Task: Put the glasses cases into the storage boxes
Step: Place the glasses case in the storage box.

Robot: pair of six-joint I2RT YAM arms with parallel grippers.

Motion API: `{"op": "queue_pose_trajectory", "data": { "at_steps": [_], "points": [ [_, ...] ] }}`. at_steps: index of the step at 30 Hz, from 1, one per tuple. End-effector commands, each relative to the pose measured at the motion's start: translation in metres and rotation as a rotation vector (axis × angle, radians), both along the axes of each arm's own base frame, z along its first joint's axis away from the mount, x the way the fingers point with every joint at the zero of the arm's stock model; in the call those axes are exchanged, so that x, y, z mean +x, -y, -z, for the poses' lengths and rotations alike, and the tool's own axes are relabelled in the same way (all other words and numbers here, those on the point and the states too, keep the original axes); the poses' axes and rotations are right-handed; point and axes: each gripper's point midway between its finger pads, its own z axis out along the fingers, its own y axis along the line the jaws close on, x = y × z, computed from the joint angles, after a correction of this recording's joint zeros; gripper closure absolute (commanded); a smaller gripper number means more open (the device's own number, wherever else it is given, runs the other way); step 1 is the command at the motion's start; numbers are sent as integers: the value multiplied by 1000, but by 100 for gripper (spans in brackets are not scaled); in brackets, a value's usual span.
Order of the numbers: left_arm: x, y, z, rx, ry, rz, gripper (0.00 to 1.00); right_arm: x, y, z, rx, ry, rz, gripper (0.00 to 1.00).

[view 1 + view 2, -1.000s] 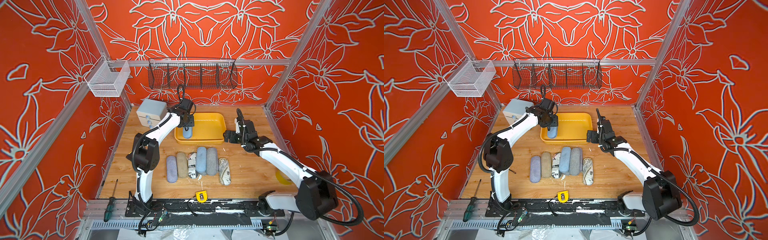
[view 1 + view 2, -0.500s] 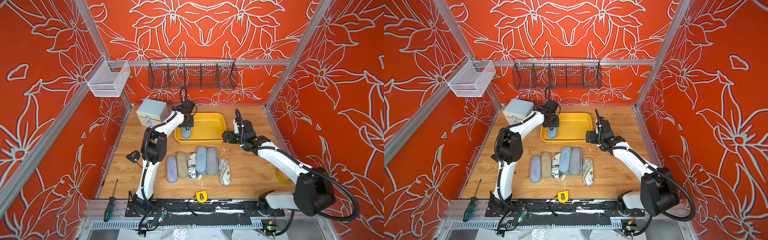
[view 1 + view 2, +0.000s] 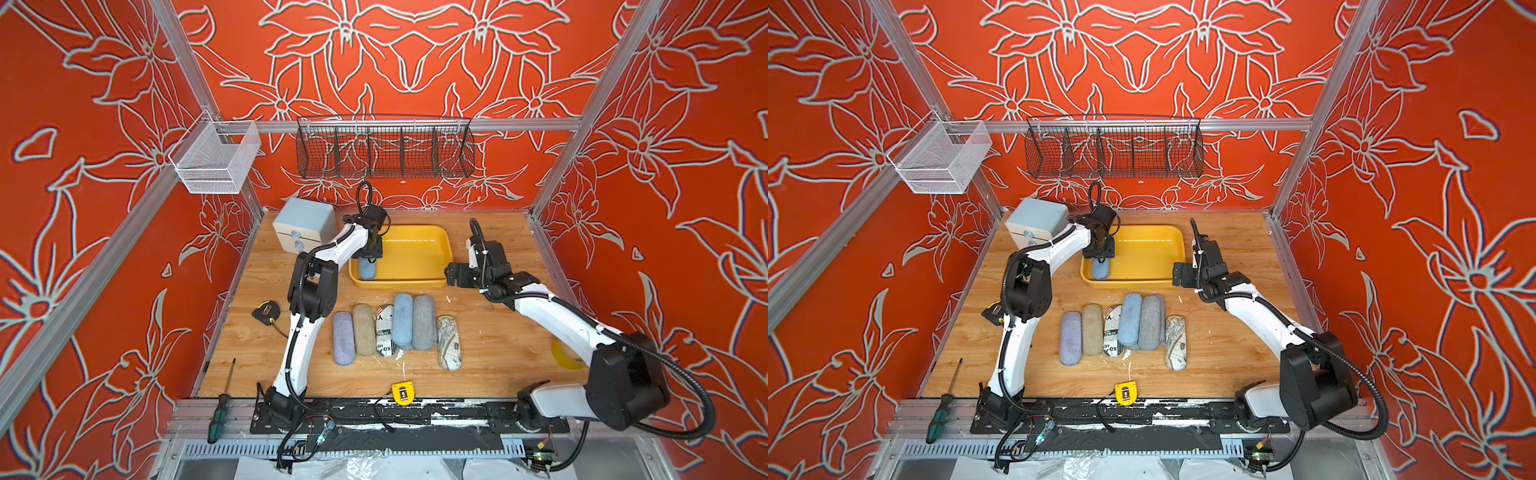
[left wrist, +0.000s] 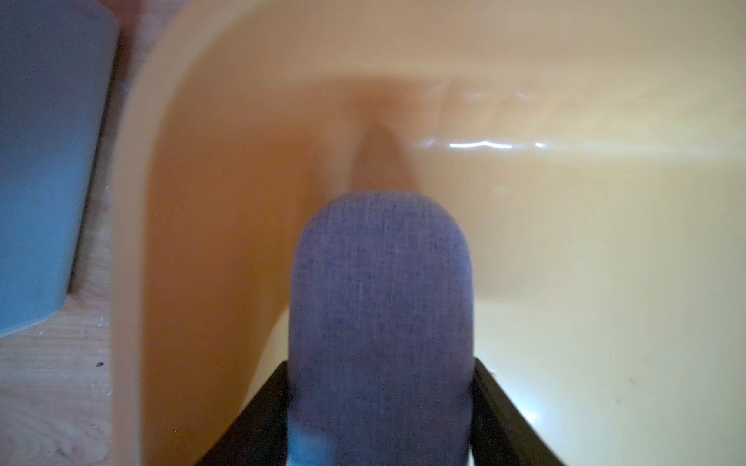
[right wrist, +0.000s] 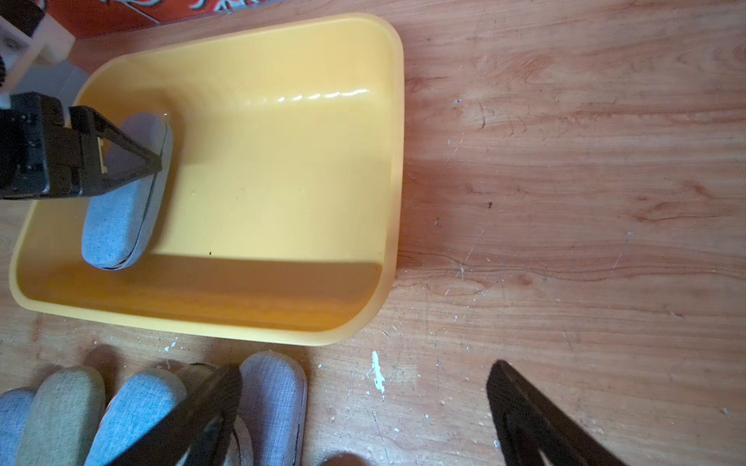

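The storage box, a yellow tray [image 3: 419, 284] [image 3: 1142, 284], sits at the back middle of the table. My left gripper [image 3: 370, 255] [image 4: 380, 365] is shut on a light blue glasses case [image 3: 367, 269] [image 4: 379, 302] [image 5: 121, 226], low inside the tray along its left wall. My right gripper [image 3: 453, 276] [image 5: 365, 369] hangs open over bare wood by the tray's front right corner, holding nothing. In front of the tray lies a row of glasses cases: lavender [image 3: 343, 338], tan [image 3: 364, 330], newsprint [image 3: 384, 332], light blue [image 3: 402, 318], grey [image 3: 424, 322] and map-printed [image 3: 449, 343].
A drawer cabinet [image 3: 304, 224] stands left of the tray. A yellow tape measure [image 3: 402, 392] lies at the front edge, a black one [image 3: 266, 311] at the left edge, a screwdriver [image 3: 220, 407] off the table's front left. Wire baskets [image 3: 384, 147] [image 3: 216, 160] hang on the walls.
The left arm's elbow has swung up and toward the tray while its gripper kept the case in the tray's left side. The right gripper has drifted slightly toward the front left.
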Motion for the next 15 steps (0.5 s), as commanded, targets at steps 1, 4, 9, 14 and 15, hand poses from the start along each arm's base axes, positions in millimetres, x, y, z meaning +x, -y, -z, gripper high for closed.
{"op": "queue_pose_trajectory", "data": {
  "at_steps": [1,4,9,14,15],
  "points": [
    [3,-7,4,15,-7,-32,42,0,3,7,-9,-10,3,3],
    [3,-11,7,22,-11,-46,42,0,4,8,-11,-15,3,3],
    [4,-15,6,29,-10,-62,41,0,4,9,-10,-20,5,3],
    [3,-11,-5,4,2,-58,30,-1,4,7,-3,-16,5,3],
    [3,-10,-8,-2,5,-56,28,-1,4,5,-3,-13,4,3]
  ]
}}
